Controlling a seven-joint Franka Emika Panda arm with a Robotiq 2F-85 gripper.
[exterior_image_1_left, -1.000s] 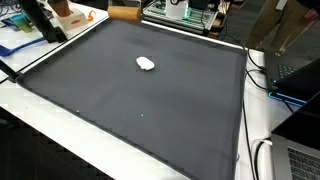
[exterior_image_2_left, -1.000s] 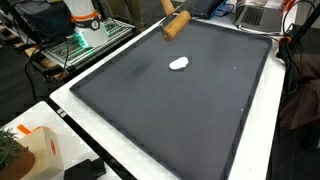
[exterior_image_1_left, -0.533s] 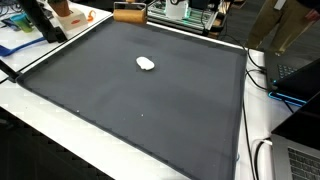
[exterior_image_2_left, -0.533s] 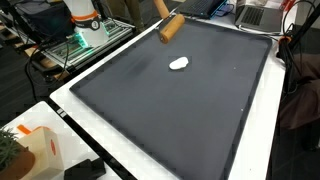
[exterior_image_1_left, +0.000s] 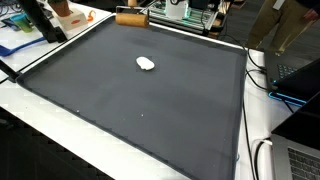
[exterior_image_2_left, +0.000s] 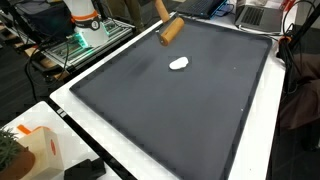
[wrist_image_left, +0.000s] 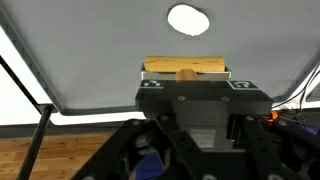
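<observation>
A tan wooden roller (exterior_image_1_left: 131, 17) hangs just above the far edge of the dark grey mat (exterior_image_1_left: 150, 110). It also shows in an exterior view (exterior_image_2_left: 171, 30). In the wrist view the roller (wrist_image_left: 187, 68) sits right in front of my gripper (wrist_image_left: 187, 80), which is shut on it; the black gripper body hides the fingertips. A small white lump (exterior_image_1_left: 146, 64) lies on the mat, apart from the roller, and shows in an exterior view (exterior_image_2_left: 179, 63) and in the wrist view (wrist_image_left: 188, 19).
The mat lies on a white table (exterior_image_2_left: 110, 150). A wire rack with electronics (exterior_image_2_left: 80, 40) stands beside the table. An orange-and-white box (exterior_image_2_left: 35, 148) and cables (exterior_image_1_left: 262, 75) lie near the table's edges. A black stand (exterior_image_1_left: 42, 22) is at one corner.
The wooden roller in my gripper has moved slightly down and inward over the mat's far edge. The white lump has not moved.
</observation>
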